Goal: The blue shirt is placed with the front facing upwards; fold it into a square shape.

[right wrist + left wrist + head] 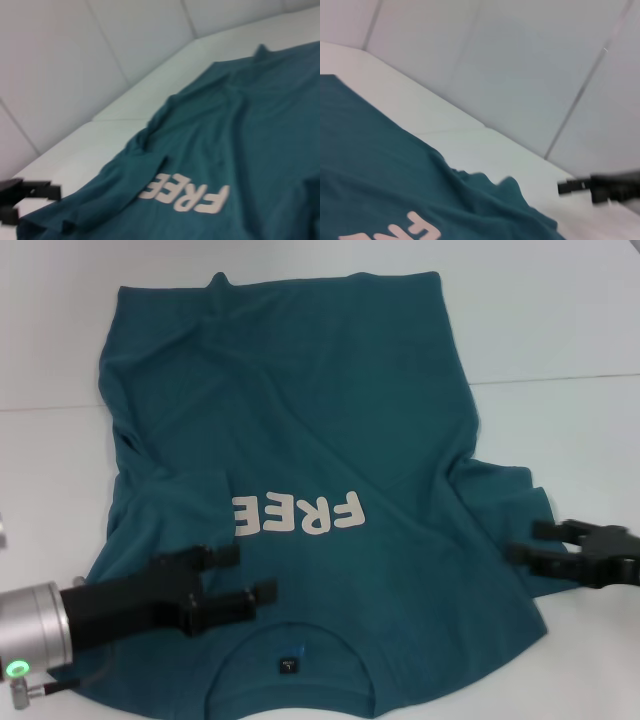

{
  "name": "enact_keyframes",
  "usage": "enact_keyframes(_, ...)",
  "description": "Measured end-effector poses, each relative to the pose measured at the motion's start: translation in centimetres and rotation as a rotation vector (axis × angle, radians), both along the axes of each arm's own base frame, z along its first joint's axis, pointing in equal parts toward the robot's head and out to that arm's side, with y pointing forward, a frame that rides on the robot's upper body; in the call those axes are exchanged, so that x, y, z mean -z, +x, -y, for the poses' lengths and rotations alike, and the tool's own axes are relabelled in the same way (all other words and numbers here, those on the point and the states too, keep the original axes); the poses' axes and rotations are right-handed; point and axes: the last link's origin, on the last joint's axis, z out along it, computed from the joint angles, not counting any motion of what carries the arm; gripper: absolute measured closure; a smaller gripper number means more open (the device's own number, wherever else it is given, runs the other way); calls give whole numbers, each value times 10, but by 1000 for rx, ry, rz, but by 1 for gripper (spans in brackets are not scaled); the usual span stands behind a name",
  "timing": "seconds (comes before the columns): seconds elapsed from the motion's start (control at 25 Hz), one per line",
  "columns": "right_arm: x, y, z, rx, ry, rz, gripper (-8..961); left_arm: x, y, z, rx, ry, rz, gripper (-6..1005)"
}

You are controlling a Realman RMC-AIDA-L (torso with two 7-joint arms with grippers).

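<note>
Nearest the head camera: neck label [288, 664] and collar of the blue shirt [300, 430], spread front-up on the white table [570, 330], lettering [298, 514] showing. Left gripper [250, 575] over the shirt's near left shoulder, fingers parted, holding nothing. Right gripper [530, 542] beside the right sleeve, fingers apart, empty.

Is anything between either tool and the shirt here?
Nothing visible. The left tool hangs over the shirt near the collar; the right tool sits beside its sleeve edge, with the sleeve beneath its fingertips.
</note>
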Motion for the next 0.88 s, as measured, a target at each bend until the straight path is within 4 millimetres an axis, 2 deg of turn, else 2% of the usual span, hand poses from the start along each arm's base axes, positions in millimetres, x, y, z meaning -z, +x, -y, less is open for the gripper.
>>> enact_keyframes(0.2,-28,13,-2,124,-1,-22,70,7,-1,7,99,13,-47,151)
enact_keyframes(0.48,-49,20,-12,311,-21,-9,70,10,-1,9,101,3,-46,156)
enact_keyframes(0.88,-44,19,-36,395,10,68,71,9,2,6,106,-2,-43,156)
